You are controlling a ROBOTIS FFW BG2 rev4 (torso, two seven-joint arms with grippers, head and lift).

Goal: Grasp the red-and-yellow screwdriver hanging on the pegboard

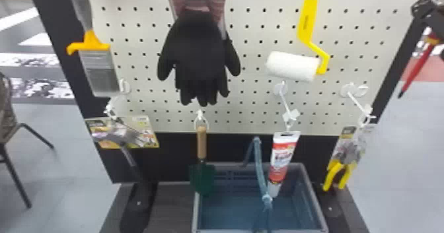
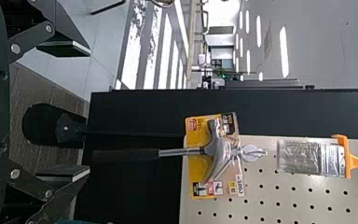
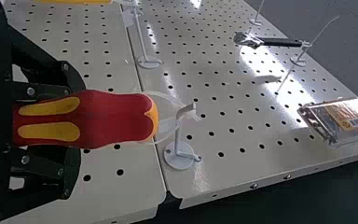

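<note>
Clasping screwdriver (image 1: 417, 69), right gripper (image 1: 432, 22) beside pegboard (image 1: 350, 57)

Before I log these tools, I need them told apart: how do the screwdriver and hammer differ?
The screwdriver has a red-and-yellow handle, the hammer a black one. The screwdriver's handle is uppermost; the hammer's points down. The screwdriver sits in the right claw, while the hammer hangs against a yellow card. Both are hand tools.

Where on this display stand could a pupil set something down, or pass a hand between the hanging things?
The dark base looks bare between the black foot and the grey crate. A hand might pass between gloves and paint roller. The tube and blue strap hang over the crate.
</note>
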